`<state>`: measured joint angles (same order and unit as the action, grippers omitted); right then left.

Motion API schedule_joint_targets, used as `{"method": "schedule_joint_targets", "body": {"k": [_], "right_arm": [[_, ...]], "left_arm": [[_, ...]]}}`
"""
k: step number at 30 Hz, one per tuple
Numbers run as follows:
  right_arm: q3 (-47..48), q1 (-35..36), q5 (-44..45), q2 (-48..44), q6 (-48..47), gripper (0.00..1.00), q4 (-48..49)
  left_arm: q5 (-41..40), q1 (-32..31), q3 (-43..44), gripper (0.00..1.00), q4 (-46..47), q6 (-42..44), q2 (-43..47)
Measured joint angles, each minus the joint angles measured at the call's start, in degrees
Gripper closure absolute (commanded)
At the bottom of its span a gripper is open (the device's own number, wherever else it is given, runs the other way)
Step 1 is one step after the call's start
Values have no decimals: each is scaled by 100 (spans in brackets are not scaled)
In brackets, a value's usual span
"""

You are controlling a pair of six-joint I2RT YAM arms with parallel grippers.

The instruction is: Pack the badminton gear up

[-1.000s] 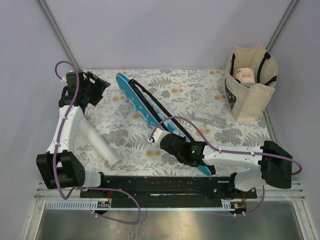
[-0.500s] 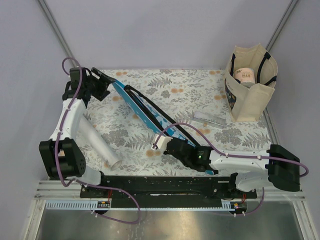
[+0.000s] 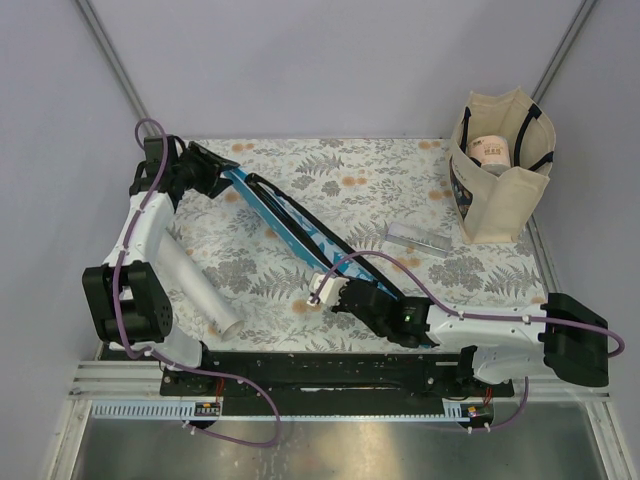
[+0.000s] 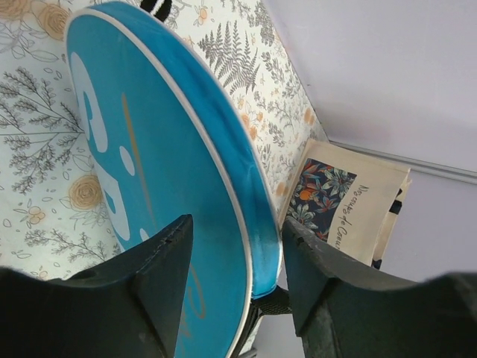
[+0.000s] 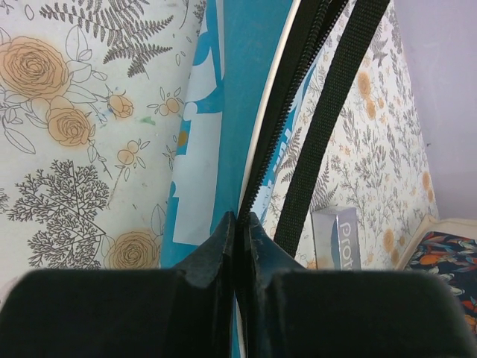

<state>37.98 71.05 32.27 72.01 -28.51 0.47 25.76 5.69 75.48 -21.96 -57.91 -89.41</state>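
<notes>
I'm watching my right end effector (image 5: 238, 224) pinching, almost fully closed, on the black zipper edge of the blue cover (image 5: 238, 89). The black strap (image 5: 335, 97) is running just beside it. My left end effector (image 4: 235, 291) is closing around the cover's rounded head, one finger on each side. The cover is stretching diagonally across the floral desk (image 3: 400, 170) between the two arms. A white tube (image 3: 200, 285) is lying near the left arm, and the beige tote (image 3: 500, 190) is standing at the far right corner.
</notes>
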Motion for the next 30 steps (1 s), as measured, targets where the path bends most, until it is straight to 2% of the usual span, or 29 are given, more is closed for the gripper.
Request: {"method": "schedule_joint_targets", "body": {"k": [4, 8, 11, 15, 18, 25, 30], "right_arm": [[-9, 9, -94, -52, -66, 89, 63], [-9, 9, -149, -52, -83, 86, 83], [-9, 9, -160, -57, -31, 77, 120], [-4, 9, -238, -76, 302, 60, 149], [42, 9, -339, -68, 916, 44, 210], [855, -4, -546, 273, 3036, 42, 756], [2299, -70, -470, 1130, 3965, 41, 881]], "left_arm": [[131, 7, -11, 57, 13, -127, -13], [199, 7, -15, 83, 24, -275, -44], [181, 17, -103, 99, 83, -409, -20], [44, 48, -343, 100, 197, -669, 144], [-120, 46, -542, 100, 184, -911, 343], [-455, 28, -1110, 100, 199, -1375, 901], [-450, 20, -1528, 100, 472, -1690, 1130]]}}
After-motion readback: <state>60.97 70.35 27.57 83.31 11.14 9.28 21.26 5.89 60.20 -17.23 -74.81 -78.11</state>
